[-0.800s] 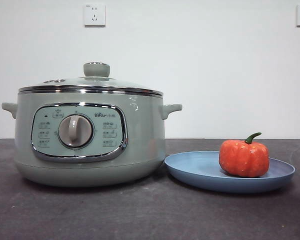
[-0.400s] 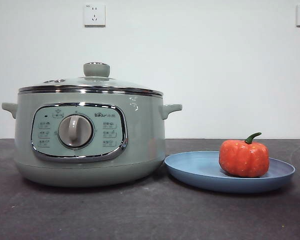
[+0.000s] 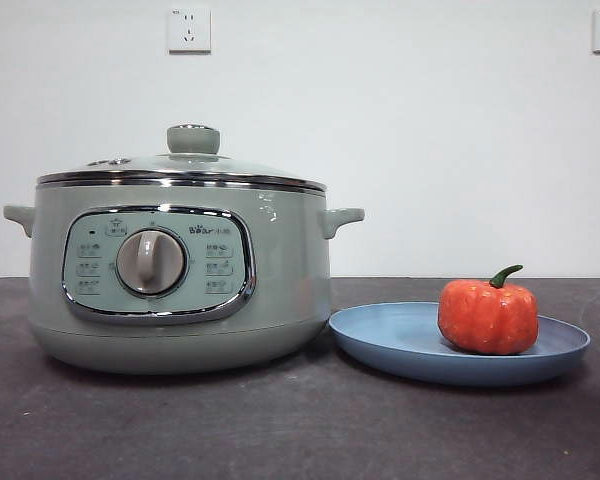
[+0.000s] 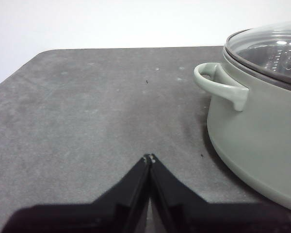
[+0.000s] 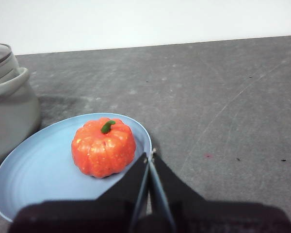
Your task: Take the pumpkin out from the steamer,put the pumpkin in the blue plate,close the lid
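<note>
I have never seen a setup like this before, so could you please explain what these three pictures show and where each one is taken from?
This is a robot with two arms working at a dark table. One picture comes from a low camera that looks level across the table; neither arm shows in it. The other two come from cameras on the arms' wrists, so each shows its own black jaws rising from the bottom edge.

On the table stands the steamer, a pale green pot, with the lid sitting on it. Beside it lies the blue plate, and the pumpkin rests on that plate.

The left gripper is near the pot's side handle, the right gripper is by the plate's edge, close to the pumpkin. Both have their jaws shut and hold nothing.
</note>
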